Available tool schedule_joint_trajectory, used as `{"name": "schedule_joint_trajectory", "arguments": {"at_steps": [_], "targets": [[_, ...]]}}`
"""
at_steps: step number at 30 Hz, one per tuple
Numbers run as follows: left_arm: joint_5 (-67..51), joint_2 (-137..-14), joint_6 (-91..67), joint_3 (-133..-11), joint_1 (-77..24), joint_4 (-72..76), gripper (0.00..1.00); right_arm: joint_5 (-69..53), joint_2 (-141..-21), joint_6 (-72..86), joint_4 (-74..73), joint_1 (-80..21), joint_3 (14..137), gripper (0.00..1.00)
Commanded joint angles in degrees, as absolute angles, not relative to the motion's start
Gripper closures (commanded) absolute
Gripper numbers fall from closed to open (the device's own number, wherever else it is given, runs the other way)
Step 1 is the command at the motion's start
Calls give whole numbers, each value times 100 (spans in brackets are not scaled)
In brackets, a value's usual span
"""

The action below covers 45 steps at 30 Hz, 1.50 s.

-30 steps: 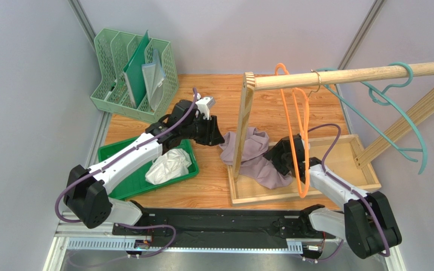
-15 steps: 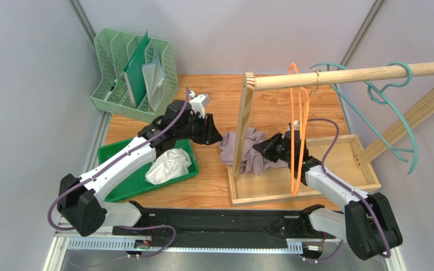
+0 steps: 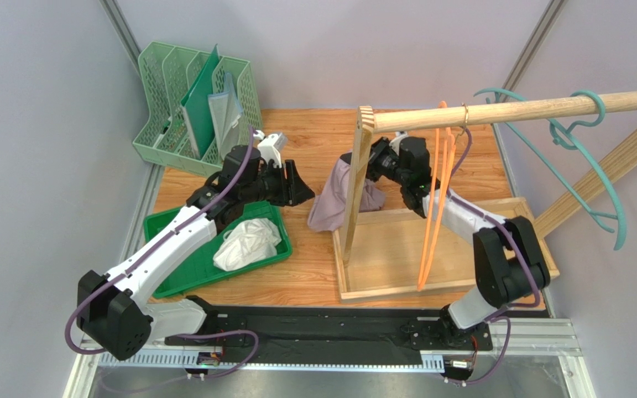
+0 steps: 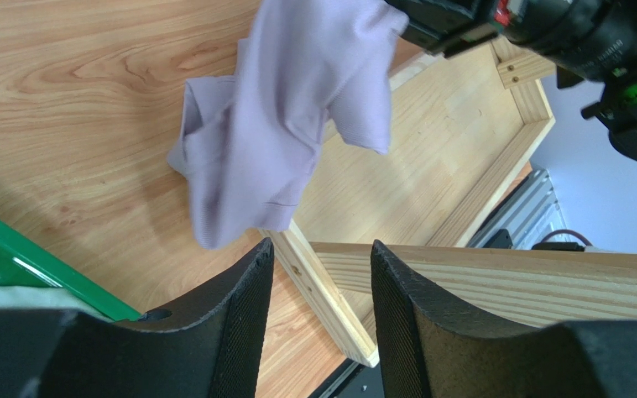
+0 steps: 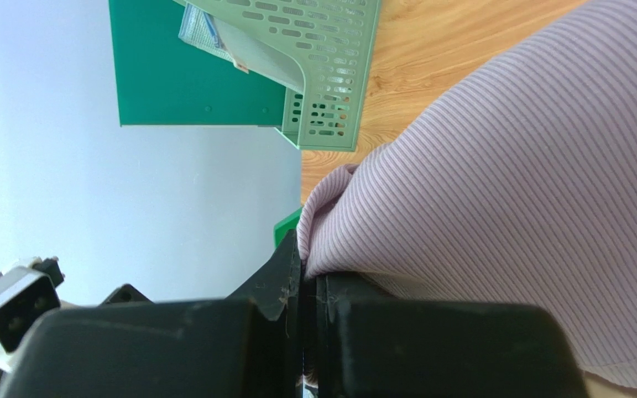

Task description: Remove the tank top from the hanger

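The lilac tank top (image 3: pixel 330 203) hangs in the air left of the wooden post (image 3: pixel 353 217), with my right gripper (image 3: pixel 373 170) shut on its upper edge near the post's top. In the right wrist view the ribbed cloth (image 5: pixel 529 166) is pinched between the shut jaws of the right gripper (image 5: pixel 309 286). The orange hanger (image 3: pixel 436 199) hangs from the wooden rail (image 3: pixel 513 109) just right of that gripper, with no cloth on it. My left gripper (image 3: pixel 300 186) is open and holds nothing, a little left of the tank top (image 4: pixel 289 124); the left gripper (image 4: pixel 322 278) points past it.
The rack's wooden base frame (image 3: pixel 397 269) lies under the hanger. A teal hanger (image 3: pixel 604 178) hangs at the rail's right end. A green tray (image 3: pixel 176 269) with a white cloth (image 3: pixel 247 243) sits front left, and a green file rack (image 3: pixel 197 104) stands at the back left.
The right gripper closed on the tank top and lifted it from the base frame up beside the post's top. The orange hanger's lower end swung left. The left gripper drew back to the left, away from the cloth.
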<state>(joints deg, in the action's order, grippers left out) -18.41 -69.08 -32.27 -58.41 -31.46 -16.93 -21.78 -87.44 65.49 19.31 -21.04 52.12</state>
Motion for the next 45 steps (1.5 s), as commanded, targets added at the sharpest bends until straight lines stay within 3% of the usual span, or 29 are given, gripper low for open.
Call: {"name": "schedule_joint_trajectory", "arguments": {"at_steps": [1, 4, 7, 8, 11, 14, 17, 23, 32, 33, 34, 45], "targets": [[-2056, -7092, -3208, -6151, -3103, -1564, 46, -2539, -9489, 6558, 1979, -2171, 6036, 98], [-2136, -7426, -3120, -6432, -3094, -1643, 44, -2741, -10008, 6425, 1512, -2180, 6380, 90], [-2206, -7812, -2945, -6653, -3102, -1801, 41, -2786, -10134, 6293, 1406, -2180, 6328, 74], [-2232, -8031, -2883, -6845, -3094, -1941, 41, -2743, -10090, 6223, 1354, -2180, 6250, 63], [-2101, -8427, -2777, -7180, -3094, -2170, 39, -2470, -9862, 5627, 670, -2171, 6354, 45], [-2066, -8709, -2751, -7373, -3094, -2180, 38, -2180, -9519, 5011, -95, -2136, 6460, 31], [-2048, -9007, -2707, -7593, -3102, -2285, 37, -2048, -9150, 4729, -649, -1996, 6408, 25], [-1461, -9754, -2488, -8436, -3102, -2977, 36, -2144, -8298, 4553, -835, -1451, 5608, 24], [-1889, -11624, -924, -10703, -3094, -4681, 35, -2645, -7401, 4166, -826, -695, 4370, 19], [-1890, -11776, -871, -10862, -3094, -4763, 15, -2724, -7331, 4131, -800, -538, 4272, 19], [-1864, -11899, -818, -11124, -3094, -4825, 11, -2873, -7295, 4122, -782, -449, 4193, 19], [-1301, -12568, -800, -10916, -3550, -4694, 9, -3366, -6847, 4043, -475, -53, 3613, 18]]}}
